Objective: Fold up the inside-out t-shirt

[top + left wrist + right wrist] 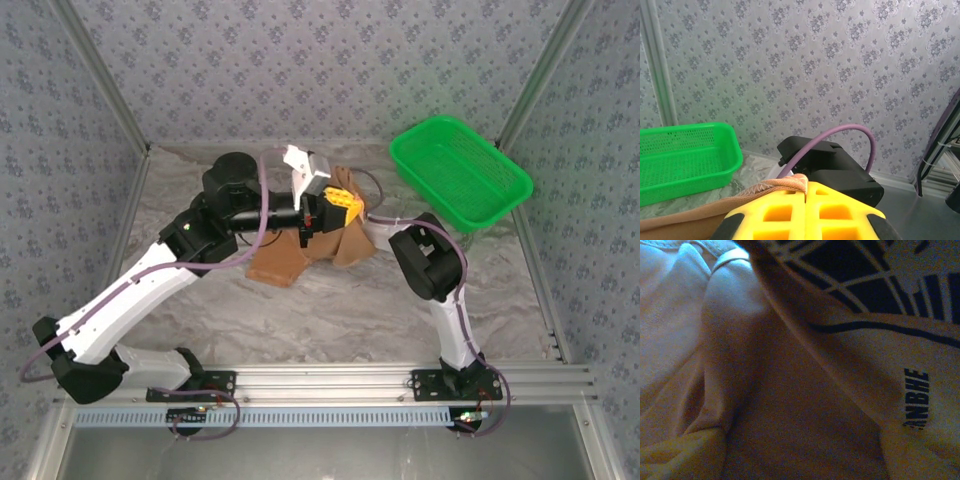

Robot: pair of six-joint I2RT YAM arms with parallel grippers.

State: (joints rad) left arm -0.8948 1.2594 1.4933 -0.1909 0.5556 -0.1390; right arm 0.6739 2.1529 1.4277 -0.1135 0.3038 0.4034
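Note:
The inside-out t-shirt (285,262), orange-tan and wrinkled, lies bunched at the middle of the table and is lifted at its far side. My left gripper (343,204) is above it, its yellow fingers (775,215) shut on a rolled hem of the t-shirt (790,184) right at their tips. My right arm (430,262) reaches from the right, and its end is buried under the cloth. In the right wrist view, folds of the t-shirt (790,415) lie close against the camera, dark, with a black print at the upper right.
A green mesh basket (455,175) stands at the back right, close to the shirt, and appears at the left of the left wrist view as the basket (685,160). A black arm housing (840,172) with a purple cable sits just beyond my left fingers. Patterned walls enclose the table.

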